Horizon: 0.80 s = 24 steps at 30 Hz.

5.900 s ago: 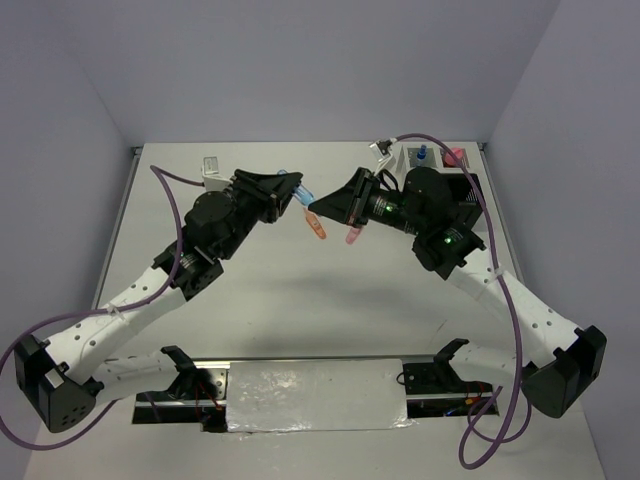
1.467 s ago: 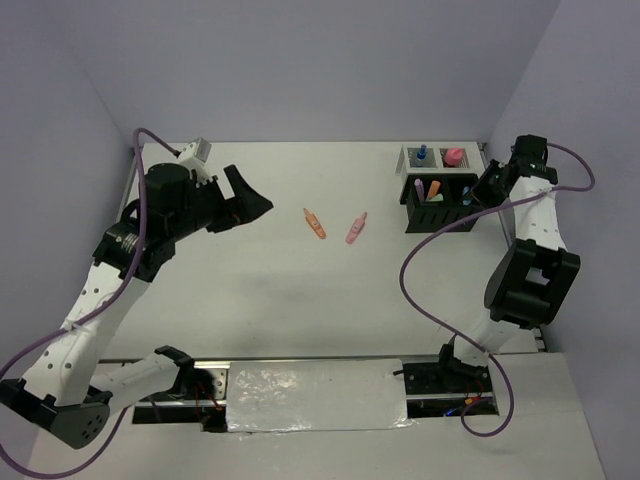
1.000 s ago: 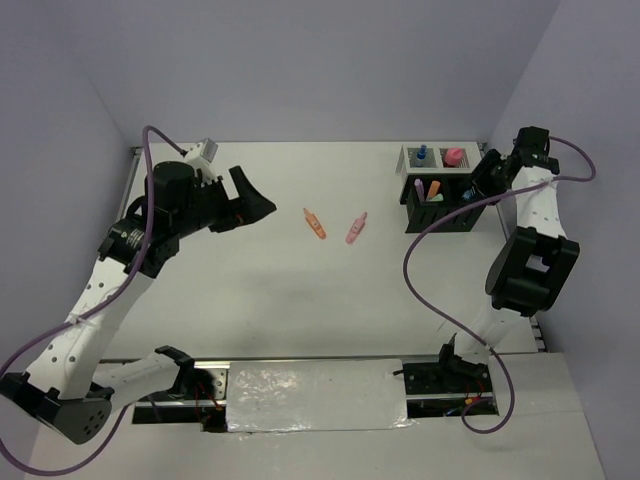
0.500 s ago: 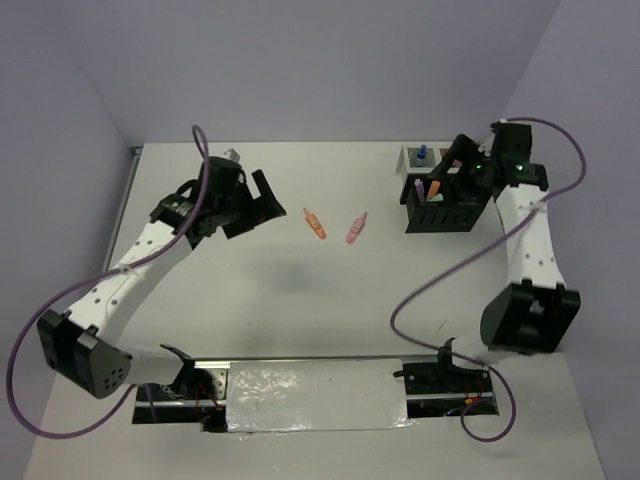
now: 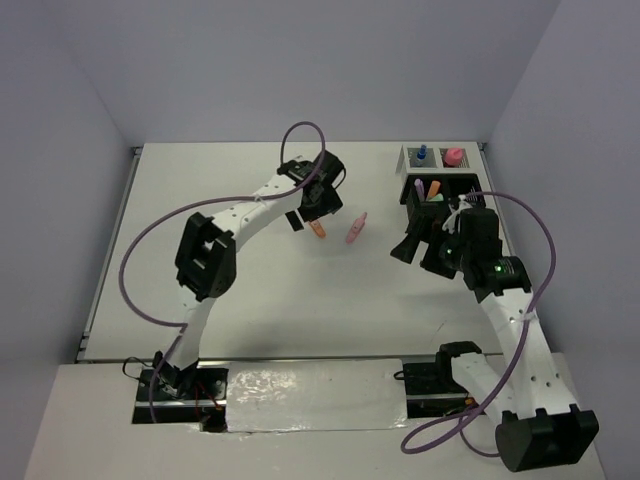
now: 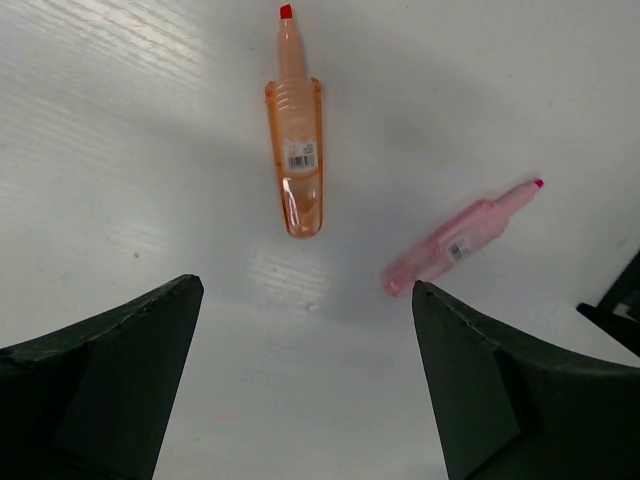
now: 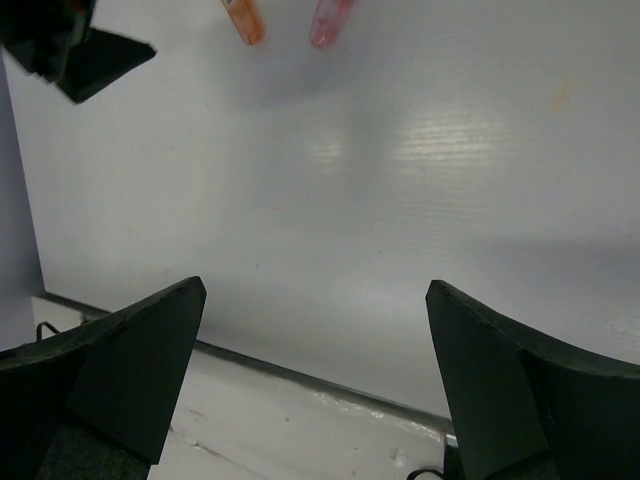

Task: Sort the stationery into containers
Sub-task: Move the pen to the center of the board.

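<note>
One white table, matt and faintly grained, stands enclosed by pale lilac walls; a crinkled silver sheet covers its near edge between the arm bases. Mid-table lie two loose items, close but apart: the orange marker and the pink marker. At the far right corner stand the white mesh tray, holding a blue-capped bottle and a pink item, and just in front of it the black organiser, with a purple marker and a second orange marker upright inside. Only the top view shows these containers; there the right arm overlaps the organiser's near side. Only the left wrist view shows the barcode labels on both loose markers and their tips pointing away; the left gripper has its jaws spread wide and empty, the orange marker lying just ahead of the gap. In the right wrist view the right gripper is likewise spread and empty above bare table, both loose markers cut by the upper edge
</note>
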### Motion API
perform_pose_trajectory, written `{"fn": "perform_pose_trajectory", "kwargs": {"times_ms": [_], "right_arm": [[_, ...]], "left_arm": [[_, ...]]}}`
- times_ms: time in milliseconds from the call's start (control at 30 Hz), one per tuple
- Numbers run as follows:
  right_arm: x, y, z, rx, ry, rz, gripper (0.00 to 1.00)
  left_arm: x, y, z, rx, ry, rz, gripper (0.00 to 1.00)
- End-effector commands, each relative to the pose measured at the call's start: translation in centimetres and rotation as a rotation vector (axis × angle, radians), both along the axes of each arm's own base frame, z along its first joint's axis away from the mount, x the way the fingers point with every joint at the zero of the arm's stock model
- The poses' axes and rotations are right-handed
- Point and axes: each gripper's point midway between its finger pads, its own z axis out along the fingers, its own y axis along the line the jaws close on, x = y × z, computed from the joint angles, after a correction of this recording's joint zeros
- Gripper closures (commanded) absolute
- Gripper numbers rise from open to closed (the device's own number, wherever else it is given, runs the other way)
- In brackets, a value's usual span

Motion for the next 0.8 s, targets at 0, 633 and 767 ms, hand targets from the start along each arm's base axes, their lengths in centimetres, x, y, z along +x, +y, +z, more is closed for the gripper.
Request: {"fn": "perform_pose_trajectory", "kwargs": {"times_ms": [0, 633, 767], "right_arm": [[-2.1, 1.3, 1.0, 0.055, -0.044, 0.073, 0.0], [-3.9, 5.2, 1.5, 0.086, -0.031, 0.281, 0.0], [-3.3, 4.8, 1.7, 0.041, -0.04, 0.273, 0.0]], "left_arm": [[0.8, 0.7, -1.4, 0.066, 0.045, 0.102, 0.01], [4.9, 0.2, -9.3, 0.121, 0.07, 0.099, 0.2], [4.9, 0.5, -10.2, 0.137, 0.099, 0.091, 0.36]]}}
